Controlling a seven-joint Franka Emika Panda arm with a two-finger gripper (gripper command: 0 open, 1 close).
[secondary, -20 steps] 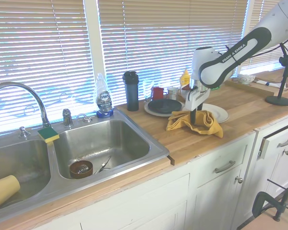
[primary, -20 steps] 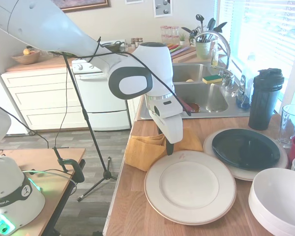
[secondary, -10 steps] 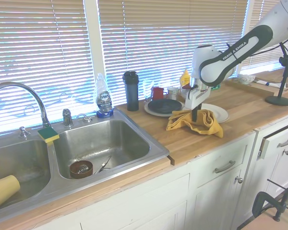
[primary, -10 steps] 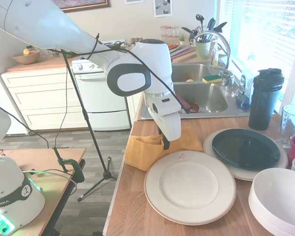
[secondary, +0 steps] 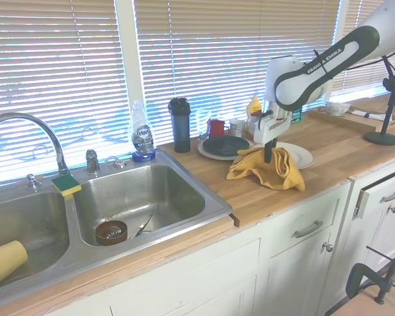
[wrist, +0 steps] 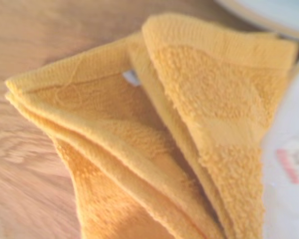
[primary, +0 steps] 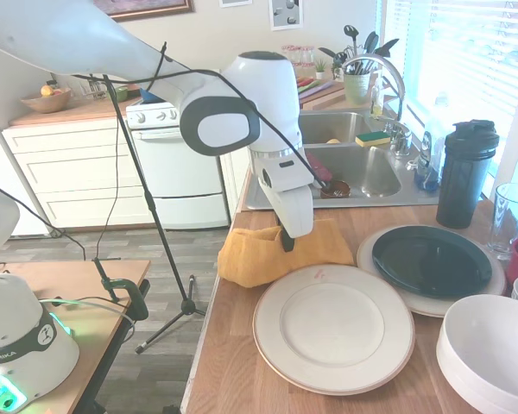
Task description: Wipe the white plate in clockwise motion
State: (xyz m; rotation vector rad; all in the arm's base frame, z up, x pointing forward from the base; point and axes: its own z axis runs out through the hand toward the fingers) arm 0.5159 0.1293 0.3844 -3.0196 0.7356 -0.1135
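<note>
Home kitchen: steel sink (secondary: 141, 197), stove (primary: 160, 116), wood counter (secondary: 329, 148).

Wooden tabletop (primary: 233, 362), sink (primary: 350, 168) set into it beyond the fingers (primary: 287, 244). Under the fingers, a yellow towel (primary: 268, 254). Just beside, the white plate (primary: 333, 327). Further off, a dark plate (primary: 430, 260) on another plate, white bowls (primary: 488, 349), black bottle (primary: 464, 172), glass (primary: 511, 217).

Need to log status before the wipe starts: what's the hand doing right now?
Hand: shut on the yellow towel, which is partly pulled up off the counter beside the white plate.
</note>
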